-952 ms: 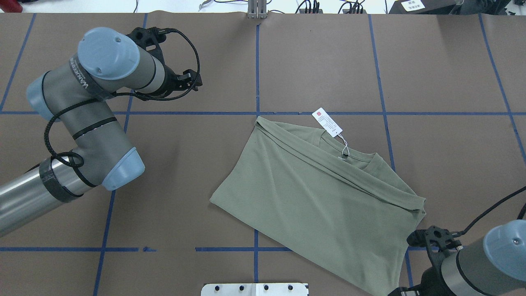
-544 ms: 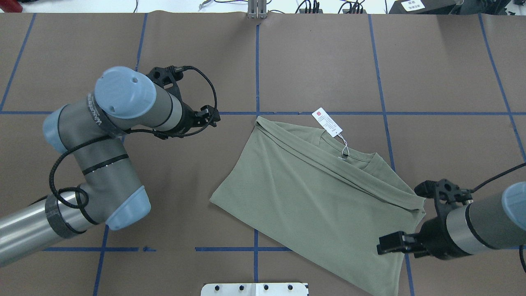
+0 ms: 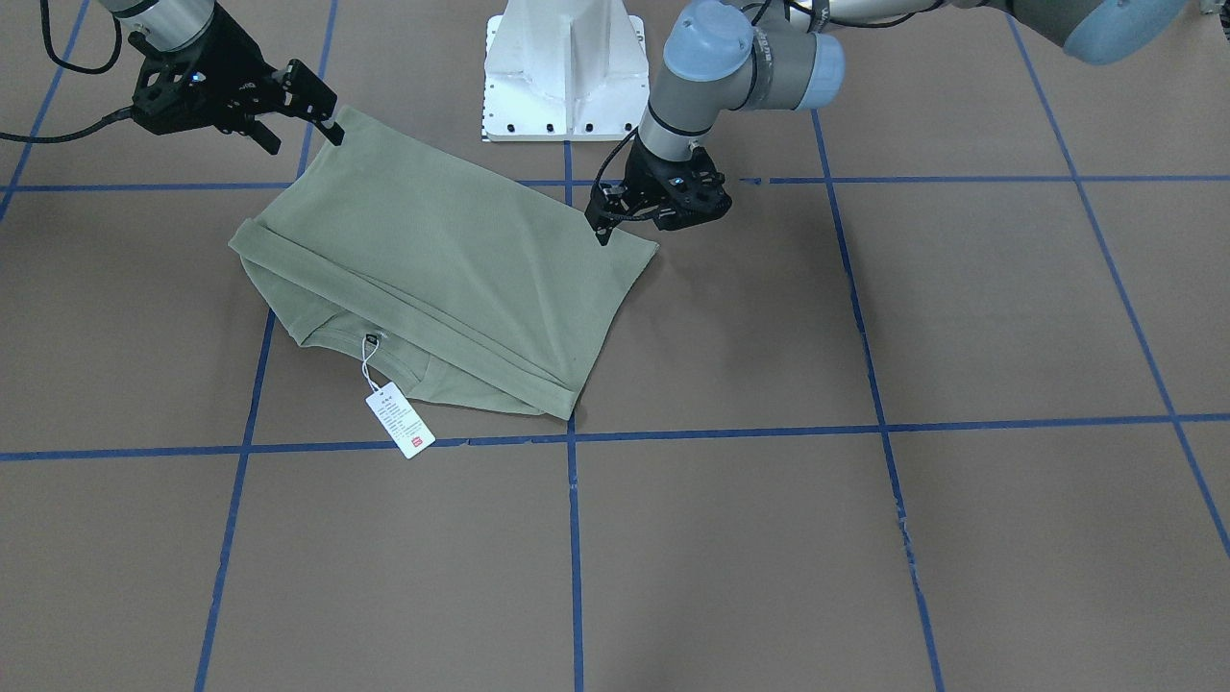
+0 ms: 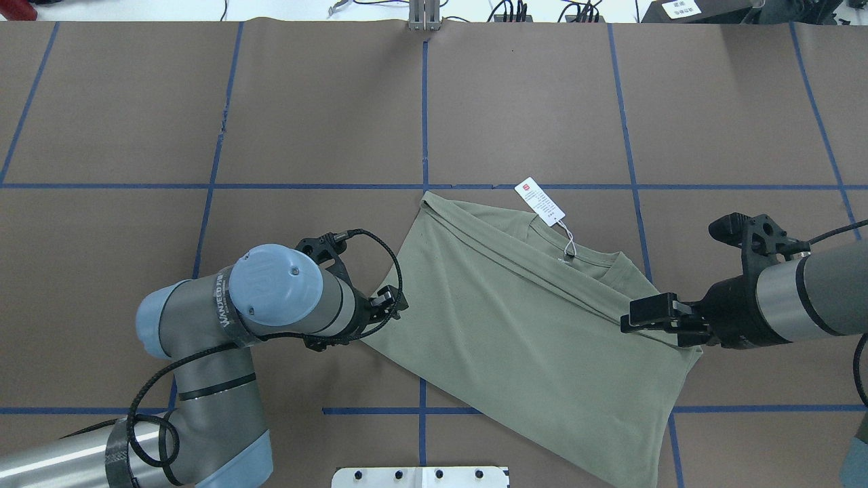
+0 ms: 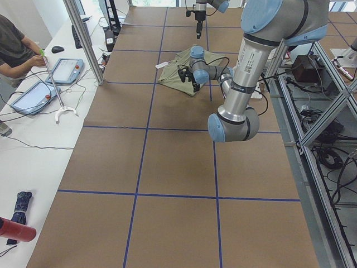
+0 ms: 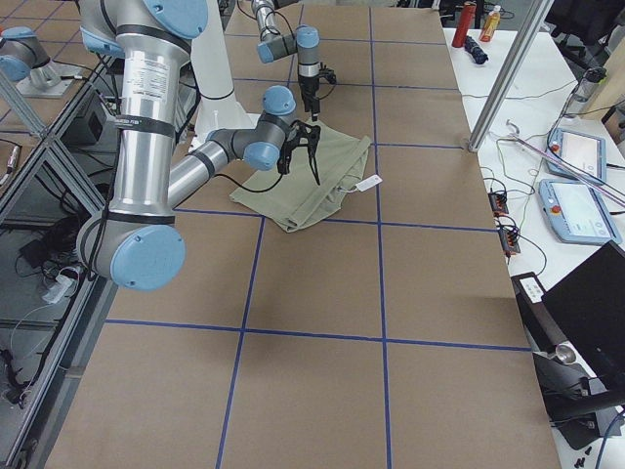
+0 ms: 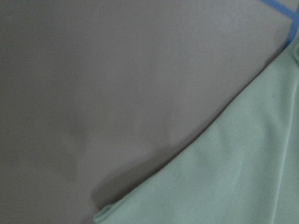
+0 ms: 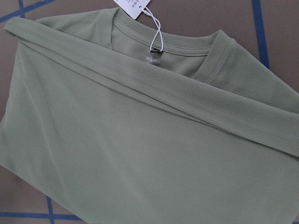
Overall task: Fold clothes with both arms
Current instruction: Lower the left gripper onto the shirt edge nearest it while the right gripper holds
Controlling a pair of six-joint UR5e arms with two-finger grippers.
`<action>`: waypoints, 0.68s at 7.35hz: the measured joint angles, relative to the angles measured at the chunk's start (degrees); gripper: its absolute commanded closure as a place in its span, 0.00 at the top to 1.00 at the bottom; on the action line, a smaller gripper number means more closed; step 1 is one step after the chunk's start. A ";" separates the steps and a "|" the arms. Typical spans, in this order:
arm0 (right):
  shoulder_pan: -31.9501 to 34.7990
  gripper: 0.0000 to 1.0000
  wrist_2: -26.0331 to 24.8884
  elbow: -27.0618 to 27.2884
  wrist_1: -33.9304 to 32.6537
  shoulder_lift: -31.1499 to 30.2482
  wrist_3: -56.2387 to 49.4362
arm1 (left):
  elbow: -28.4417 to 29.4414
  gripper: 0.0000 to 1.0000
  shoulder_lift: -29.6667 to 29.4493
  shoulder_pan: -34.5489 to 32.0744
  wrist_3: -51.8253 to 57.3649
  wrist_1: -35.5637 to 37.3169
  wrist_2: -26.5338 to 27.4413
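Shirt: I see the shirt lying flat and skewed on the worktop, right of centre, collar and tag on the far side.
Done: a sleeve is folded in as a band across the chest, and the body is narrowed to a rough rectangle.
Left: I judge at least one more fold of the body remains, then squaring up.
Left fingers: the left fingers sit low at the shirt's near-left corner; they are spread.
Right fingers: the right fingers are spread, over the right edge by the band, pinching nothing.
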 measured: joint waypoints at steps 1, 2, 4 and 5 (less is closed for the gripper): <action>0.36 1.00 0.32 -0.01 0.00 0.26 -0.02 | 1.00 0.89 -0.08 0.56 -0.21 -0.09 0.85; 0.59 1.00 0.79 -0.01 0.00 0.35 0.00 | 2.08 0.83 -0.19 0.72 -0.27 -0.28 1.55; 0.75 1.00 1.15 0.00 0.00 0.40 0.01 | 3.09 0.25 -0.34 0.70 -0.52 -0.38 2.12; 0.78 1.00 1.18 0.00 0.00 0.40 0.00 | 3.17 0.00 -0.41 0.68 -0.67 -0.39 2.20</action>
